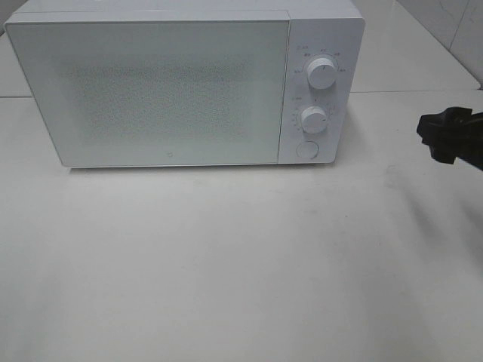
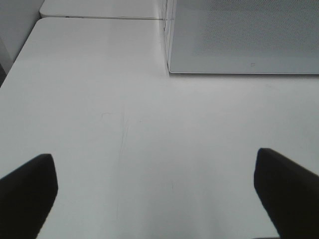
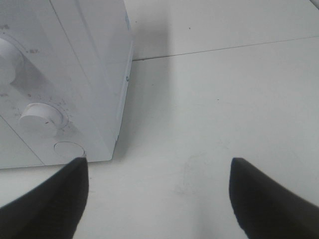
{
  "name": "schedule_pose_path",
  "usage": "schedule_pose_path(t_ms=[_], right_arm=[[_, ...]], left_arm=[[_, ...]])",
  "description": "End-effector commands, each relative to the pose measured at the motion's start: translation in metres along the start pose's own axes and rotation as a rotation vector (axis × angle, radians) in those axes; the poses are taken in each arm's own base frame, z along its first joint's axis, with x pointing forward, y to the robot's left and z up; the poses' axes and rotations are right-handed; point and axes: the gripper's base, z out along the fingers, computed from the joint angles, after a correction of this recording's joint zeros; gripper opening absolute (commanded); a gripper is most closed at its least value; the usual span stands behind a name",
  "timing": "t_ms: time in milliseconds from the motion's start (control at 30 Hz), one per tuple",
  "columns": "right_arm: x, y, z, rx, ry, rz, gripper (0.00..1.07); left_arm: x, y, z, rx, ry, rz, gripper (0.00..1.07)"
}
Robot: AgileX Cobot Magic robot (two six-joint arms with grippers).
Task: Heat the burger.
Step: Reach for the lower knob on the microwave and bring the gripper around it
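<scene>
No burger shows in any view. A white microwave (image 1: 151, 90) stands at the back of the table with its door shut, and its frosted door hides the inside. My right gripper (image 1: 438, 136) hovers at the right edge, level with the control panel and apart from it. In the right wrist view that gripper (image 3: 159, 162) is open with nothing between its fingers, and the microwave's lower knob (image 3: 42, 119) and round button (image 3: 69, 149) lie ahead of it. My left gripper (image 2: 154, 157) is open and empty over bare table, with the microwave's corner (image 2: 244, 35) beyond.
The control panel carries an upper knob (image 1: 323, 74), a lower knob (image 1: 313, 119) and a round button (image 1: 306, 148). The white table (image 1: 226, 264) stretches in front of the microwave. A seam between tabletops (image 3: 224, 47) runs behind it.
</scene>
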Motion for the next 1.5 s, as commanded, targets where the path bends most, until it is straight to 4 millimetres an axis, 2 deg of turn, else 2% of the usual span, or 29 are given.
schedule_pose_path(t_ms=[33, 100, 167, 367, 767, 833, 1133, 1500], right_arm=[[0.005, 0.006, 0.0, -0.008, -0.042, -0.056, 0.75], [0.007, 0.008, 0.001, -0.009, -0.045, -0.079, 0.75], [0.017, 0.021, 0.004, 0.006, -0.056, -0.118, 0.75], [0.026, 0.041, 0.008, 0.028, -0.126, -0.185, 0.75], [0.048, 0.074, 0.011, 0.049, -0.194, -0.19, 0.75], [0.052, 0.085, 0.015, 0.057, -0.194, -0.181, 0.75], [0.057, 0.11, 0.035, 0.052, -0.188, -0.171, 0.75], [0.056, 0.128, 0.059, 0.066, -0.261, -0.169, 0.75]], left_arm=[[0.001, 0.0, -0.003, 0.003, -0.034, -0.007, 1.0], [0.001, 0.0, -0.003, 0.003, -0.034, -0.007, 1.0], [0.001, 0.0, -0.003, 0.003, -0.034, -0.007, 1.0], [0.001, 0.0, -0.003, 0.003, -0.034, -0.007, 1.0], [0.001, 0.0, -0.003, 0.003, -0.034, -0.007, 1.0], [0.001, 0.0, -0.003, 0.003, -0.034, -0.007, 1.0], [0.001, 0.0, -0.003, 0.003, -0.034, -0.007, 1.0], [0.001, 0.0, -0.003, 0.003, -0.034, -0.007, 1.0]])
